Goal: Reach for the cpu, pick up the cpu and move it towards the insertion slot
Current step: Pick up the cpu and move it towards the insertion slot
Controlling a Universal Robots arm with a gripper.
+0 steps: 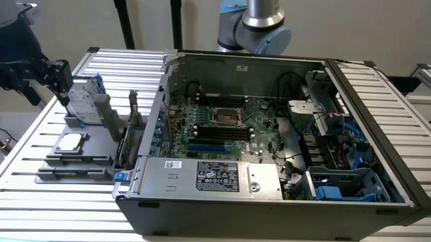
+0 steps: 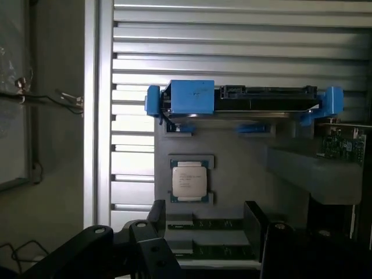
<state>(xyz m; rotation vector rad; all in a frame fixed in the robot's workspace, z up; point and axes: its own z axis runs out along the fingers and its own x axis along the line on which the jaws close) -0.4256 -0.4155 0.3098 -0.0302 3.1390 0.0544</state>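
The cpu (image 1: 71,142) is a small silvery square chip lying flat on a grey fixture tray (image 1: 50,164) at the exterior view's left, outside the computer case. In the wrist view the cpu (image 2: 189,180) rests in its green-edged seat, untouched. My gripper (image 1: 46,83) hangs open well above the tray, short of the hard drive and apart from the chip. Its dark fingers (image 2: 110,250) frame the wrist view with nothing between them. The insertion slot (image 1: 227,117), a dark square socket with a shiny frame, sits on the motherboard inside the case.
A silver hard drive with blue brackets (image 2: 244,99) stands on edge in the tray beyond the cpu, and a green card (image 2: 340,145) stands beside it. The open case wall (image 1: 151,131) rises between tray and motherboard. Black memory slots (image 1: 222,132) flank the socket. The table (image 1: 60,201) is slatted metal.
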